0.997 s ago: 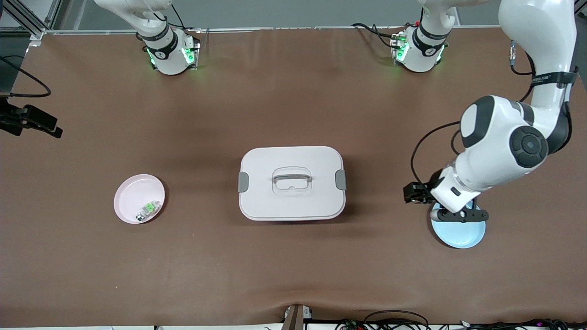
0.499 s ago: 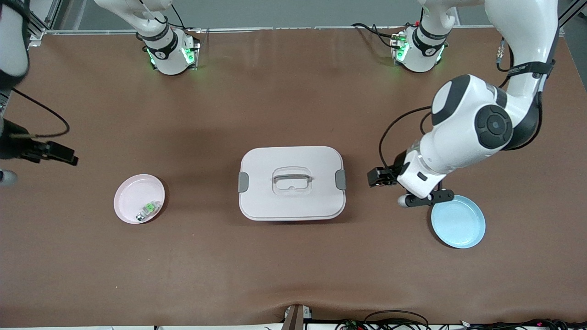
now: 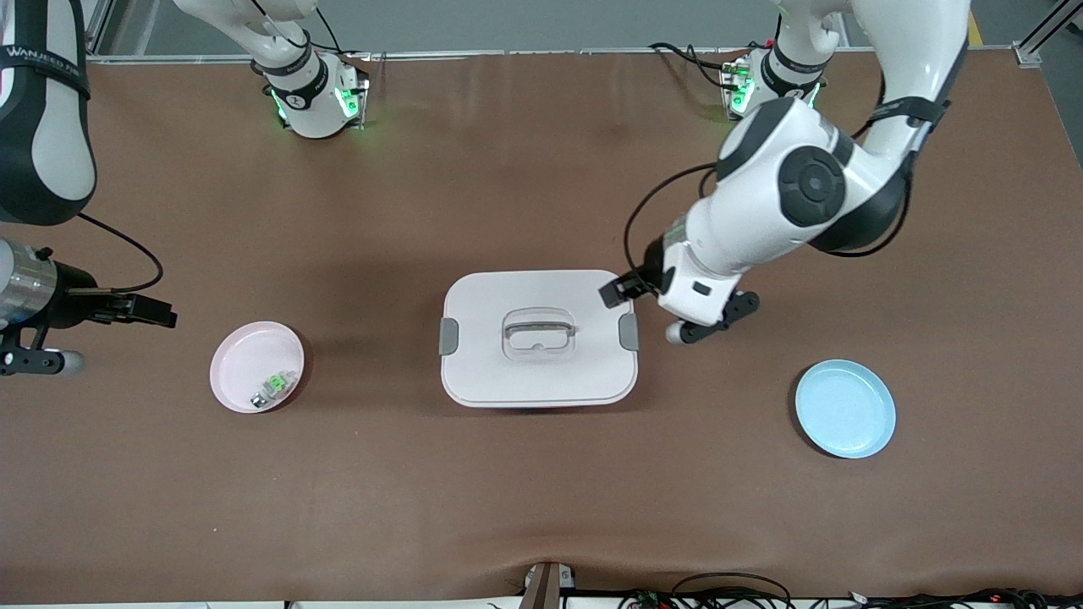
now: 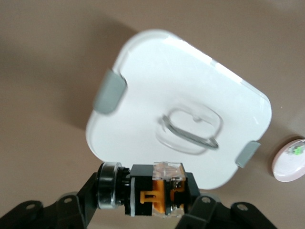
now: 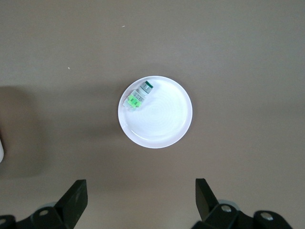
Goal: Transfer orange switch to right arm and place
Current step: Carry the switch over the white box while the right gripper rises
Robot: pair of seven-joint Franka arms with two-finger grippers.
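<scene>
The tiny black blocky orange switch [image 4: 159,190] with its amber middle lies pinched crosswise between the left gripper [image 4: 143,210] fingers, over the white lidded box [image 3: 538,338] at the left arm's end; the right gripper [image 5: 140,198], fingers spread, hovers well apart near the pink plate [image 3: 241,355] holding the green-and-white part [image 3: 272,386]; the handover likely needs both to converge.

Brown mat [image 3: 474,507] across the whole bench, slightly rippled along the edge nearest the front camera. Grey floor past the top edge, metal rail [image 3: 541,52] running along it. Aluminium frame posts [image 3: 51,34] at one top corner. Tangle of cables [image 3: 728,592] along the bottom edge. Even overhead light, soft shadows.
</scene>
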